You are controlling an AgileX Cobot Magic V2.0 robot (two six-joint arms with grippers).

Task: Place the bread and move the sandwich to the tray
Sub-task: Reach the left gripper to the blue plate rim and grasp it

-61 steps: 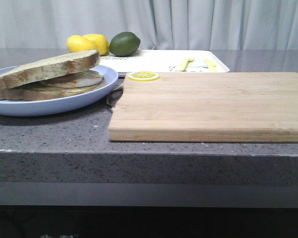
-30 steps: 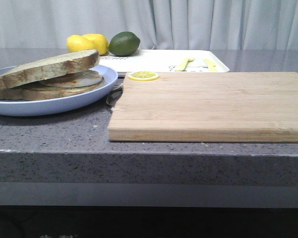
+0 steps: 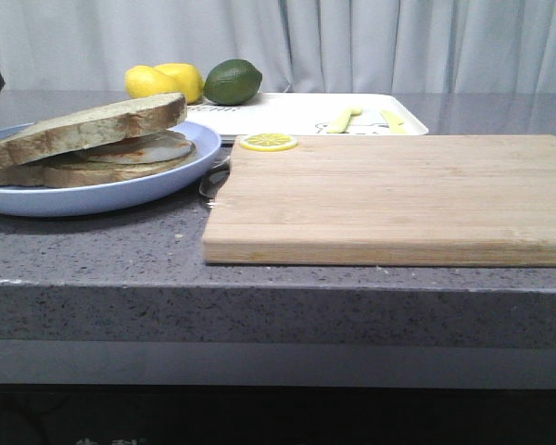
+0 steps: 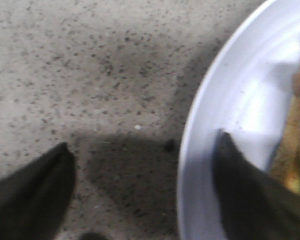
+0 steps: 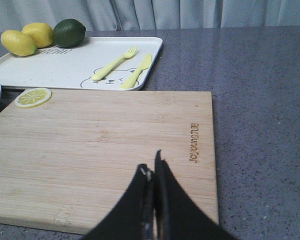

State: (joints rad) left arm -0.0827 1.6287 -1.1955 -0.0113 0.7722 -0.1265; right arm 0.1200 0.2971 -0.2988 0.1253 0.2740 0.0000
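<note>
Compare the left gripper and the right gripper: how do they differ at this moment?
The left gripper has its jaws wide apart, straddling the rim of the blue plate; the right gripper has its jaws closed together, holding nothing. The left gripper is low by the countertop; the right hangs above the wooden board. Both have dark, pointed fingers.

Grey speckled stone countertop (image 3: 93, 246) with thick front edge, pale grey-white pleated curtain (image 3: 398, 42) across the whole back, dark shadowed space under the counter, soft even light, faint shadows on the counter surface, no wall or floor visible
</note>
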